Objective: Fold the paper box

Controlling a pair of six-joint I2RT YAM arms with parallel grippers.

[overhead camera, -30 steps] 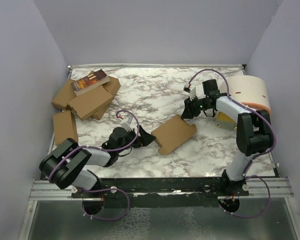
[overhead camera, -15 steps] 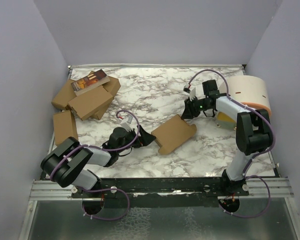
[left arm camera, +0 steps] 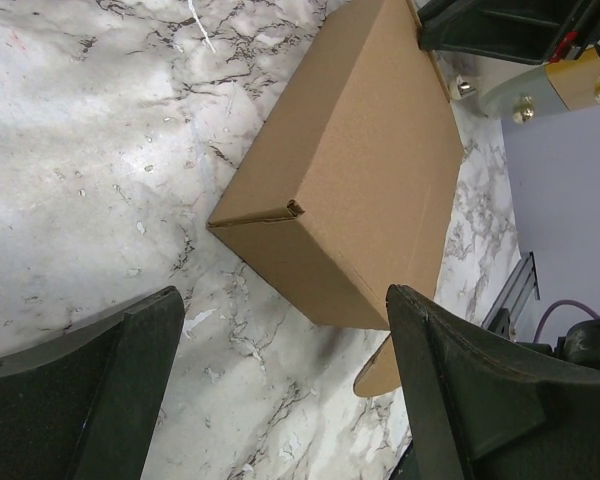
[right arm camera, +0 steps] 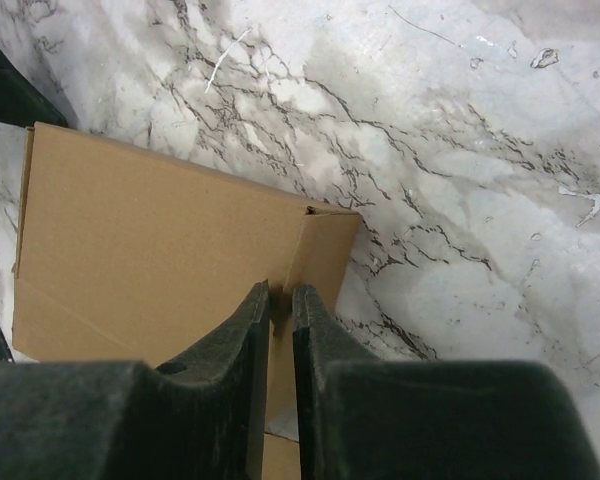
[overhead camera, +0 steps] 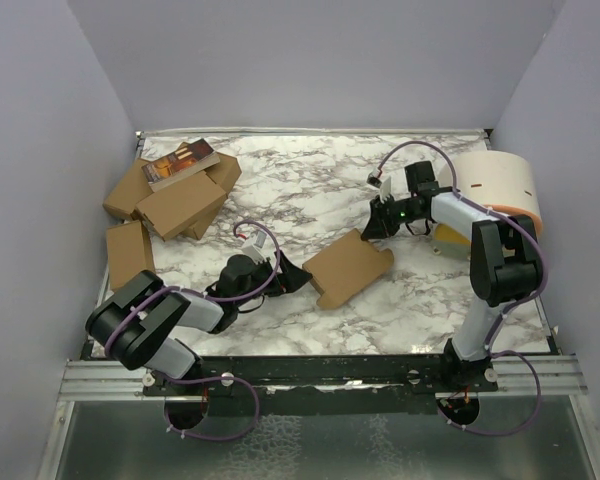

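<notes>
The paper box (overhead camera: 348,267) is a slim brown carton lying flat and slantwise mid-table. In the left wrist view the paper box (left arm camera: 365,160) shows its top, one side face and a rounded end flap (left arm camera: 380,372) sticking out below. My left gripper (overhead camera: 298,278) rests low at the box's left end, open wide (left arm camera: 283,295), nothing between its fingers. My right gripper (overhead camera: 375,225) hovers over the box's far right corner. In the right wrist view its jaws (right arm camera: 282,290) are almost together, a thin slit left, with the box edge (right arm camera: 320,250) beneath them and nothing gripped.
A heap of brown cartons (overhead camera: 180,200) with a dark book-like item (overhead camera: 180,163) on top sits at the back left, one more carton (overhead camera: 130,252) near the left edge. A large white cylinder with an orange rim (overhead camera: 495,185) stands at the right, behind my right arm.
The right gripper's jaws have drawn together from a wider gap to a slit. The box and the left arm have stayed put.
</notes>
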